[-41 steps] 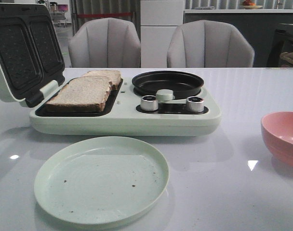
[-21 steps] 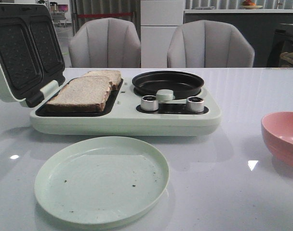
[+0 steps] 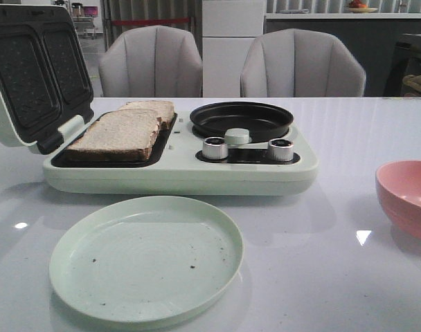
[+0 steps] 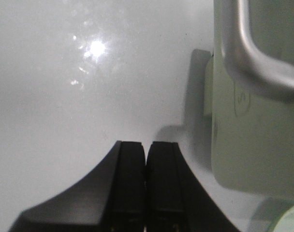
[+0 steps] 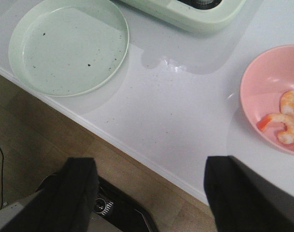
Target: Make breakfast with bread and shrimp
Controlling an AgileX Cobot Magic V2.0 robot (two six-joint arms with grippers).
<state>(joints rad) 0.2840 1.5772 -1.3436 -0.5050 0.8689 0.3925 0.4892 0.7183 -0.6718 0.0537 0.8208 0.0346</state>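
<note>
nothing moved; bread [image 3: 124,129], plate [image 3: 145,257] unchanged

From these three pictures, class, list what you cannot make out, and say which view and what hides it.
- Front view: the pink bowl is cut by the frame edge and its rim hides the shrimp.
- Front view: the near bread covers most of the far slice.
- Left wrist view: the toaster runs off frame.

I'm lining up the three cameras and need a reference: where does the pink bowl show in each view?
Front view: pink bowl at the right edge, cut off, right of the breakfast maker.
Left wrist view: not in it.
Right wrist view: pink bowl at the right edge, shrimp inside.
Shared landmark: the green plate.
</note>
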